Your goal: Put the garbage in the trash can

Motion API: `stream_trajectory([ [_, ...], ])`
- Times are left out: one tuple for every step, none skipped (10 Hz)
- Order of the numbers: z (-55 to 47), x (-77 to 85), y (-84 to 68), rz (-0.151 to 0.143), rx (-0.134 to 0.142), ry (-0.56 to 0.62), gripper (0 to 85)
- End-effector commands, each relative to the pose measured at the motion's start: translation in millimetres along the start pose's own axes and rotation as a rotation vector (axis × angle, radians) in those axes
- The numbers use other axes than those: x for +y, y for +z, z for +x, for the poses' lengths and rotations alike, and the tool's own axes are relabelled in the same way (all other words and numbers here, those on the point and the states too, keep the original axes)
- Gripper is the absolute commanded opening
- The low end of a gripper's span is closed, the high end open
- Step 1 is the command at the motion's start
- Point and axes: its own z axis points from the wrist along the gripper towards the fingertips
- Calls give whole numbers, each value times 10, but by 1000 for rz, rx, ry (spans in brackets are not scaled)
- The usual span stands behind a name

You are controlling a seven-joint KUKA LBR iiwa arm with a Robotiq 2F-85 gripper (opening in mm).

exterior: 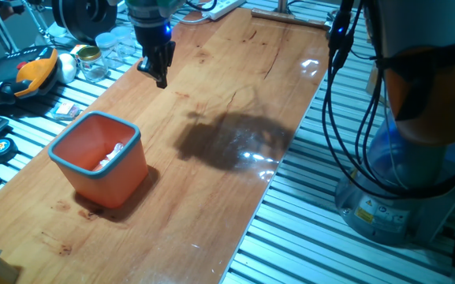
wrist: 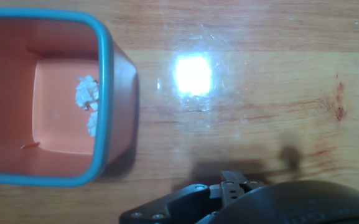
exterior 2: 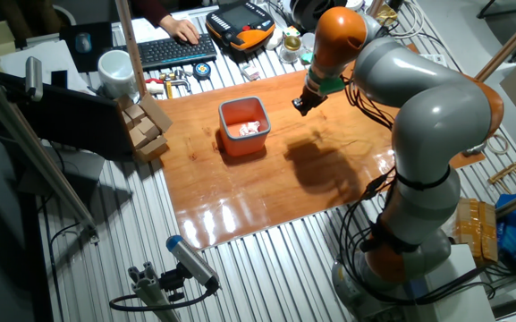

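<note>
- The end effector (exterior: pixel 158 73) hangs in the air above the wooden counter (exterior: pixel 235 102), off to the side of the trash can (exterior: pixel 101 158) and not touching it. The dark fingers look pressed close together with nothing between them, so it reads as closed and empty.
- In the hand view a dark bit of the hand's housing shows along the bottom edge; the closed fingers show there too.
- The garbage (wrist: pixel 88 101) is inside the trash can, a small white crumpled scrap lying on the bin's floor right up against one inner wall. You can spot it from the fixed views too (exterior 2: pixel 249 128).
- The trash can is orange with a light blue rim, standing upright on the counter.
- The arm throws a big dark shadow (exterior: pixel 227 138) on the wood next to the bin, plus some bright light glare.
- Off the counter's edge there's clutter: clear glass jars (exterior: pixel 93 63), a keyboard (exterior 2: pixel 175 50) with a person's hand (exterior 2: pixel 184 30) on it, and a white mug (exterior 2: pixel 114 67).
</note>
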Motion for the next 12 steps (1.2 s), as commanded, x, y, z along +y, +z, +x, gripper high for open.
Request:
stream_trajectory([
  [-1,5,-2,3,3,1,0],
  [0,19,15,3,5,5,0],
  [4,35,25,6,5,7,0],
  [7,45,34,8,5,11,0],
  [9,53,42,9,4,10,0],
  [11,60,47,10,2,10,0],
  [12,60,47,10,0,9,0],
  [13,62,48,10,0,9,0],
  [19,69,53,10,0,9,0],
  [27,79,61,10,-3,9,0],
  [34,88,68,11,-4,9,0],
  [39,93,74,11,-6,10,0],
])
